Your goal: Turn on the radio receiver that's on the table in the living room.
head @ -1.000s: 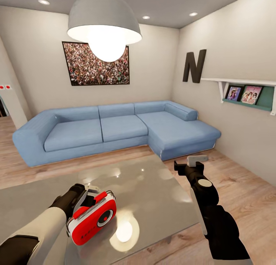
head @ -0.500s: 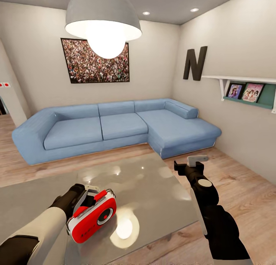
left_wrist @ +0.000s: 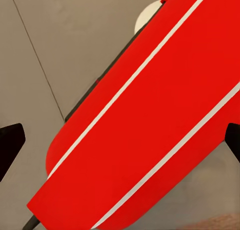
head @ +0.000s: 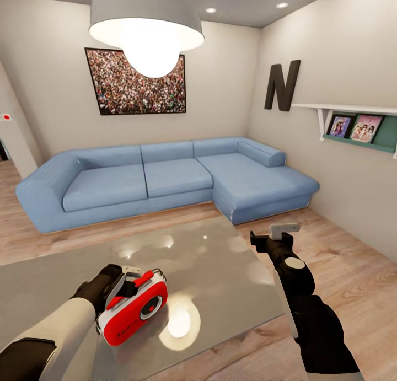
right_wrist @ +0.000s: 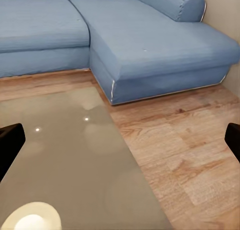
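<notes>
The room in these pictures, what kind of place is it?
Most likely a home living room: a blue L-shaped sofa, a low glossy grey coffee table before it, and a framed crowd picture on the beige wall.

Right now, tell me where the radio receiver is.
In the head view the radio receiver sits tilted on the table near its front edge, toward the robot's left, right against the left end effector, with the lamp's reflection beside it.
</notes>
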Robot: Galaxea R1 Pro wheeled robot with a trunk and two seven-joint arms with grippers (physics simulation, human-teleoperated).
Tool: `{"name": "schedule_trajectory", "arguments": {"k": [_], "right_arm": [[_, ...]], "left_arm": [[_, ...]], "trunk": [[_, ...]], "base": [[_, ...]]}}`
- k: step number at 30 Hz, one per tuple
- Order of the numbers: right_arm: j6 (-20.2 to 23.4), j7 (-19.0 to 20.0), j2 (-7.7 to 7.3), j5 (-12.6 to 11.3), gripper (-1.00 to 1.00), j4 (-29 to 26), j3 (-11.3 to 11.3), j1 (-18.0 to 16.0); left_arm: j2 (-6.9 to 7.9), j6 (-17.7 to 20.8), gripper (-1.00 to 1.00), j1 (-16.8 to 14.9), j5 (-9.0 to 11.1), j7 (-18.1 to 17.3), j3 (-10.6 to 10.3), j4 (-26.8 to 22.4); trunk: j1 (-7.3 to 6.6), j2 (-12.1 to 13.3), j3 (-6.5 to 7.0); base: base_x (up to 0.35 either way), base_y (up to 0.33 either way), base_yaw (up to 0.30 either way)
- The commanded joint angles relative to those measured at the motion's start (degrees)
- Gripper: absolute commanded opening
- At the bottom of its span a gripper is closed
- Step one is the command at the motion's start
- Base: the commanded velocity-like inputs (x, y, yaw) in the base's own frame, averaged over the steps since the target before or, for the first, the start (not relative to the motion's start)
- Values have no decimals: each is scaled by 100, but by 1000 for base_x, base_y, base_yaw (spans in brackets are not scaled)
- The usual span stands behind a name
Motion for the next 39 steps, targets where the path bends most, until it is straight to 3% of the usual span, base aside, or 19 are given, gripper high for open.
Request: {"name": "schedule_trajectory", "arguments": {"k": [1,15,39], "right_arm": [[0,-4,0,0,100,0,0,0],[0,-11,0,0,100,0,0,0],[0,-7,0,0,100,0,0,0]], "left_arm": [[0,0,100,0,0,0,0,2],[0,0,100,0,0,-4,0,-4],[0,0,100,0,0,-9,-3,-18]], "trunk": [[0,0,-9],[0,0,-128],[0,0,-163]], "base": [[0,0,0],[0,0,0],[0,0,0]]}}
